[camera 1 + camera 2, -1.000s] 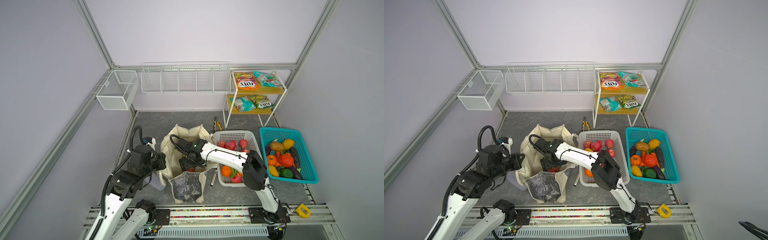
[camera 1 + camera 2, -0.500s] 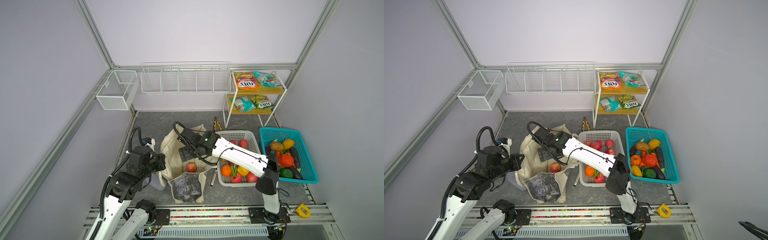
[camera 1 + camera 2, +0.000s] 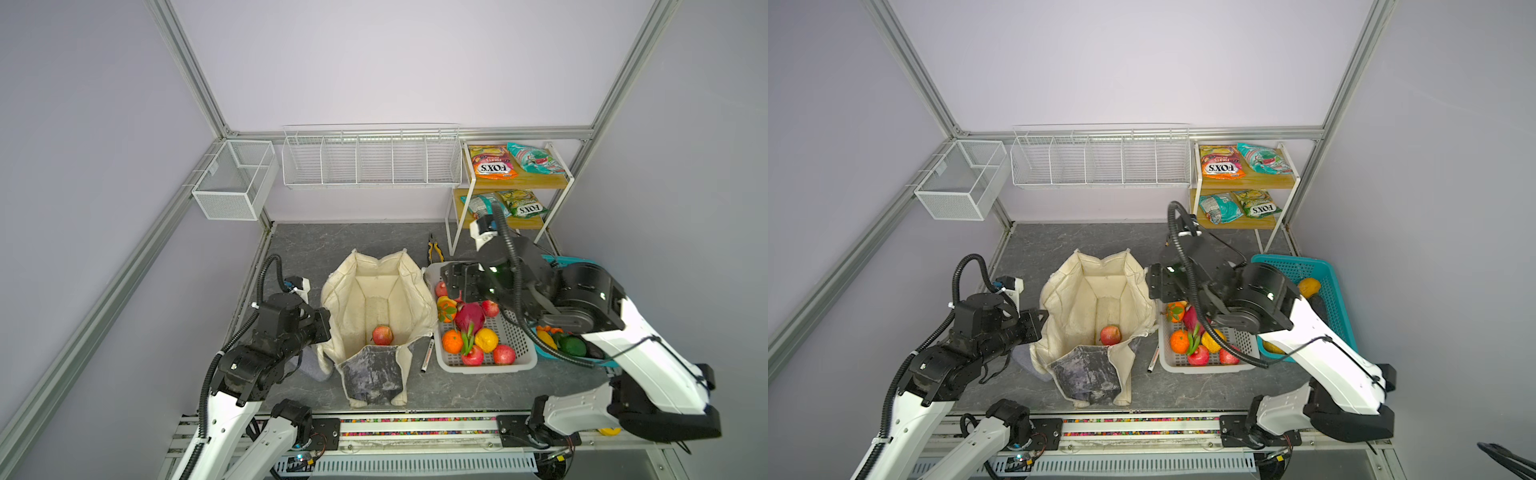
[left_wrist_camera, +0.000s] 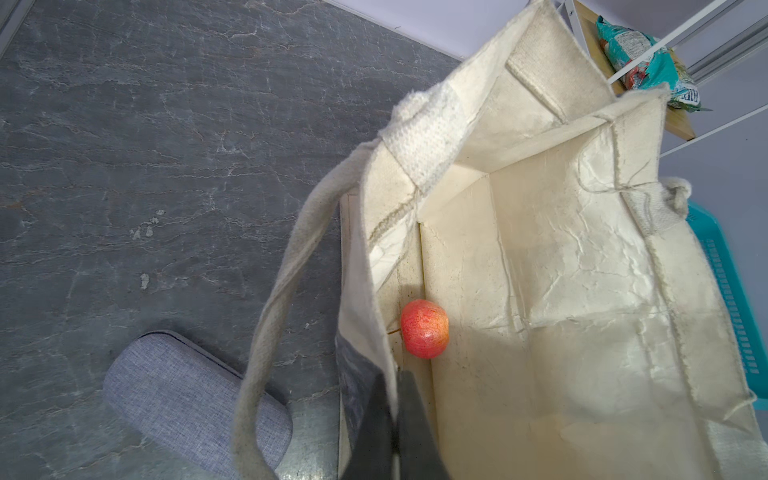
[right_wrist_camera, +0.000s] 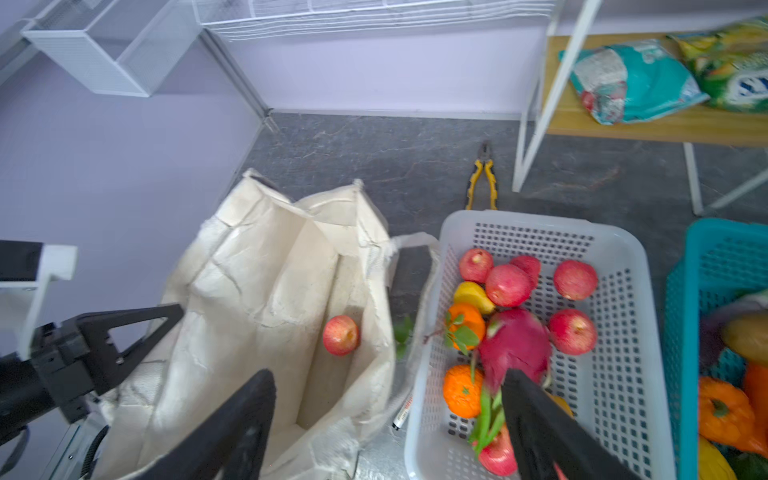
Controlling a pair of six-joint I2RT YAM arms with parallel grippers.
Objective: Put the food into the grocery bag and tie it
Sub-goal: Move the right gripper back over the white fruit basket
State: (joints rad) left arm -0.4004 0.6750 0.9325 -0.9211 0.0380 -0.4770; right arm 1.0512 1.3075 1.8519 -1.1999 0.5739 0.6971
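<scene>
Pulled out of the grocery bag [image 3: 376, 291] since a second ago, the right claw [image 5: 388, 376] hangs wide and empty where the bag's rim meets the white perforated basket [image 3: 486, 366]. The crinkled cream canvas bag stands open at lower centre in both top views, with a round red apple [image 3: 382, 335] on its floor. The left claw [image 4: 392, 376] pinches its left wall. A magenta dragon fruit [image 3: 469, 318] lies in the basket on the grey stone-veined desk [image 3: 332, 249].
</scene>
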